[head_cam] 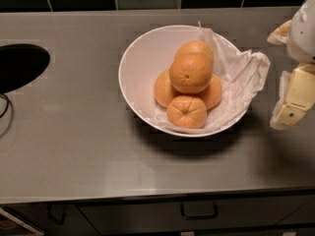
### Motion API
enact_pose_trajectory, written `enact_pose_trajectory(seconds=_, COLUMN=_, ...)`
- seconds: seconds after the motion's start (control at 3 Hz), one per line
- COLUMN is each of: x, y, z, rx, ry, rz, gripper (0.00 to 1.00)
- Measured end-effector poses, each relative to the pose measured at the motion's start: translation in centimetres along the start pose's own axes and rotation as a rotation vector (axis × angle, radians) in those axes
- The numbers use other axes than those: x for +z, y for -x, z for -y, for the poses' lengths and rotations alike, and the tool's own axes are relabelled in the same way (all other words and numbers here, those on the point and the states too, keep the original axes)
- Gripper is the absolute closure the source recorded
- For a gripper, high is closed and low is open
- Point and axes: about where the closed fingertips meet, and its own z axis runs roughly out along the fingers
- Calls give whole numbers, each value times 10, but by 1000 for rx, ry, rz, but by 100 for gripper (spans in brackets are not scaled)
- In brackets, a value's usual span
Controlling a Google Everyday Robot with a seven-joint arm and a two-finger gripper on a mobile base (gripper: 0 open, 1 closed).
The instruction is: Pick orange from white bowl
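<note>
So the white bowl sits about mid-desk, lined with crumpled white paper that flops out over its right rim. Five oranges are piled inside. The orange, the biggest one with a little dark stem dot, sits right on top of the heap. Below it at the front there's a smaller orange with star creases, and three plain ones are tucked behind and at the sides. The gripper hangs at the right edge, beside the paper and clear of the fruit. It's open.
</note>
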Motion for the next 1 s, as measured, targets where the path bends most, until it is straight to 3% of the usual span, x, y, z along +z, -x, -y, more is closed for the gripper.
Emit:
enact_pose_trajectory(seconds=0.33, x=0, y=0, z=0, rx=0, ry=0, rz=0, gripper=0)
enact_pose_trajectory(seconds=1.0, x=10, y=16, z=13, rx=100, ry=-45, rz=118, gripper=0)
